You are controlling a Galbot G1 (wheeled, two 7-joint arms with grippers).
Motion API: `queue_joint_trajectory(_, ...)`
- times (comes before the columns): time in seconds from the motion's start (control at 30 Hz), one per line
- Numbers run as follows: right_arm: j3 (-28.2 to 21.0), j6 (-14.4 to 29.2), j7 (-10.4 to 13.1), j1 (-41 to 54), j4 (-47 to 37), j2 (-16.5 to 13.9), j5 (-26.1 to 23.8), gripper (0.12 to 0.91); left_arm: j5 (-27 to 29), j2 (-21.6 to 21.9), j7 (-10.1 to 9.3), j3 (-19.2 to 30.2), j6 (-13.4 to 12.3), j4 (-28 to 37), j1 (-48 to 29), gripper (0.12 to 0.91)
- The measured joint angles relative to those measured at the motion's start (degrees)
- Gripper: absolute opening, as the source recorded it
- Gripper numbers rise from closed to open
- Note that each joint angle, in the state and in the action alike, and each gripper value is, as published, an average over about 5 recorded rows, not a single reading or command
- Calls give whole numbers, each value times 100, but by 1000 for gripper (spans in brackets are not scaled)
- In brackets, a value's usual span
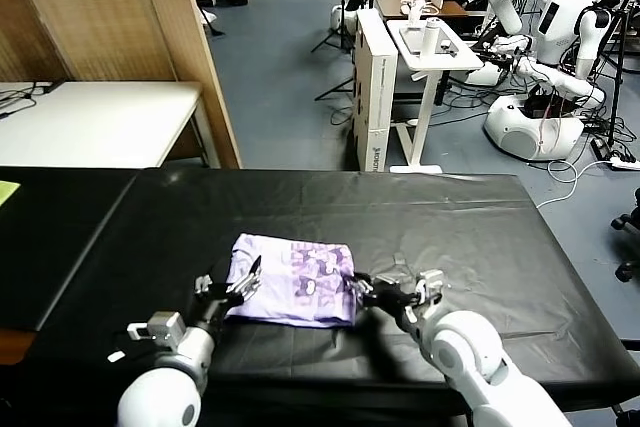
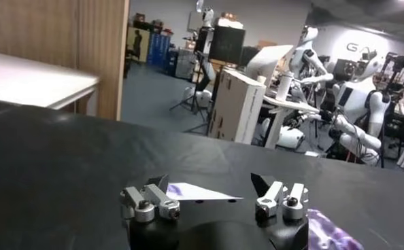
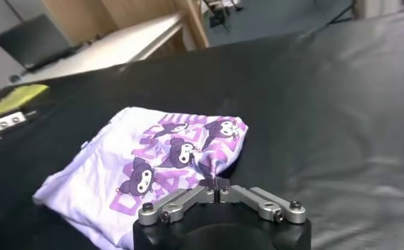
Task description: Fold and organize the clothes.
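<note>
Lavender T-shirt (image 1: 292,280) lies folded into a rough rectangle on the black table (image 1: 480,237), purple cartoon print facing up. Right gripper (image 3: 217,185) has its fingers pinched together on the shirt's right edge. Left gripper (image 2: 214,200) sits at the left edge, fingers spread wide, holding nothing.

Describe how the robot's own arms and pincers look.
Both arms are glossy white, rounded shells. The left pincer and right pincer have black bodies with silver metal finger links held by dark screws, ending in black tips. No markings or loose cables show.
</note>
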Motion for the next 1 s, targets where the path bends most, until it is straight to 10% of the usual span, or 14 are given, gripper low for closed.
queue_joint_trajectory(0.3,144,864,-247,-283,329,-315,-1004,877,-75,295,-102,55,-722,131,130,907)
queue_joint_trajectory(0.47,379,1573,-177,-663,568,-374,-1620,906,-154,580,-158,29,-1189,203,290,907)
queue_joint_trajectory(1.0,1519,3373,366,-3293,1409,-3,-2971,907,-51,1154,-435,-322,-1296,-543,1808,907)
